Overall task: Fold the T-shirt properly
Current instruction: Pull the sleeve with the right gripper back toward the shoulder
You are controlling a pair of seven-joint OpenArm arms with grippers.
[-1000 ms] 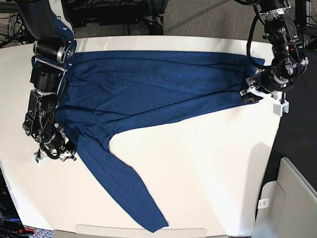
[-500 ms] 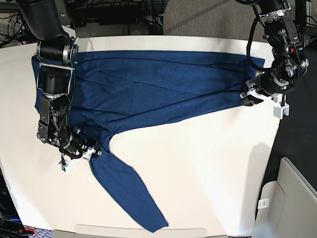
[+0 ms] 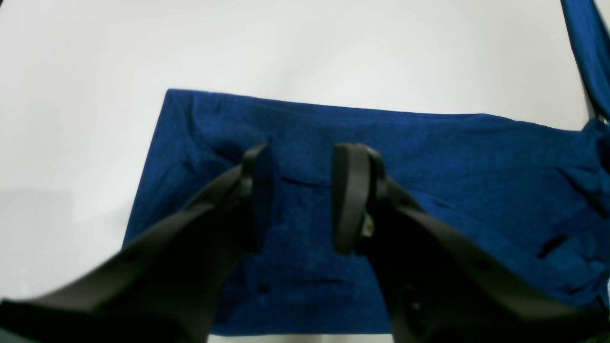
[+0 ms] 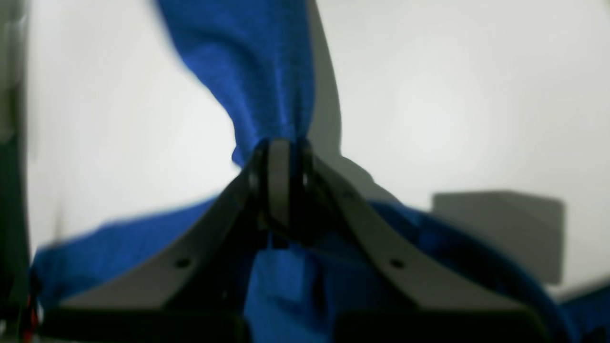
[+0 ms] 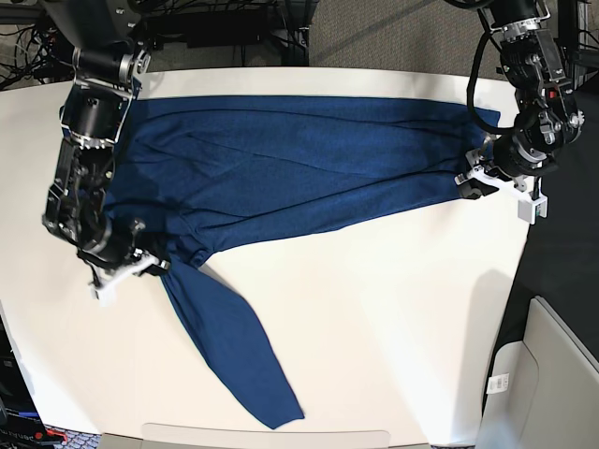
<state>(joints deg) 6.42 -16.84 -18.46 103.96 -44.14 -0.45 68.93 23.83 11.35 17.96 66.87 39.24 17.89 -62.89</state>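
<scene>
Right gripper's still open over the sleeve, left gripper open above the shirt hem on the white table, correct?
Not quite. The right gripper is shut on the T-shirt, pinching a bunched fold where the sleeve begins; the right wrist view shows its jaws closed on the fabric. The rest holds: the left gripper is open above the shirt's edge on the white table.

White table (image 5: pixel 374 309) fills the base view. Grey bin (image 5: pixel 552 374) with small white label (image 5: pixel 498 383) at lower right. Cables (image 5: pixel 19 47) behind, upper left.
</scene>
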